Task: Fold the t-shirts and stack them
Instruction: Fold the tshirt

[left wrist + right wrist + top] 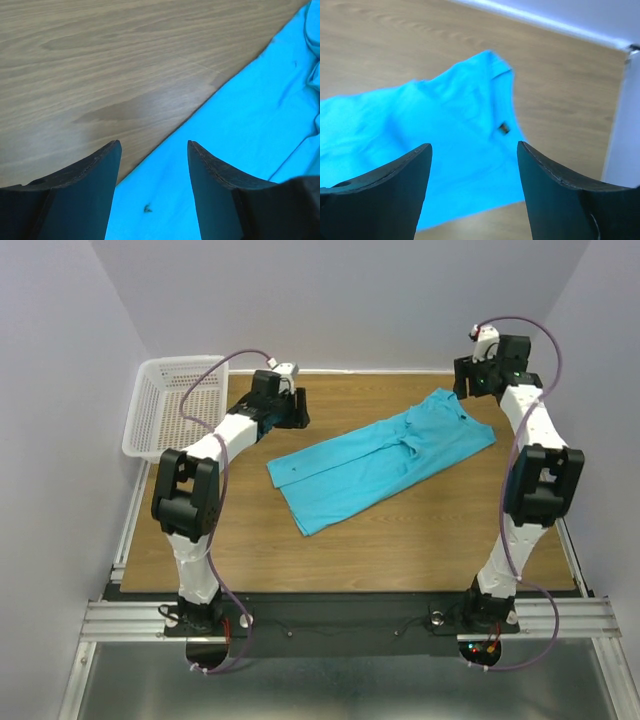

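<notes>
Black left jaws are seen parted and empty, held over an edge of the t-shirt (240,150). One tip is over bare counter (100,75), the other over cloth. Right jaws are likewise released, with nothing between them, and hang above the collar end, where a small dark tag (503,129) is visible. No cloth is gripped by either.

Outward: the t-shirt is laid flat near the middle of the counter as one long turquoise strip. It runs diagonally from in front of the left arm (215,445) up to the far corner by the right arm (540,440). It looks already folded lengthwise, and a crumpled ridge is seen about mid-length. A white mesh basket (165,405) is parked far left, apart from the cloth. No second shirt or stack is seen.

Step judged: the crosswise fold is not yet done, and both ends need to be pinched first.

Risks from here:
- Only the top layer could be caught, because the layers lie flush. The lengthwise fold would then be opened on lift.
- The left pinch could be closed on bare wood, since the jaws straddle the edge. The cloth would be missed or nudged.
- If the ends are raised unevenly, the strip would be skewed and the edges left misaligned.
- The mid ridge could be trapped inside the fold, and a lumpy, unstable base for stacking would result.
- The collar end lies close to the counter's far corner, so a dragged tip could push it over.
</notes>
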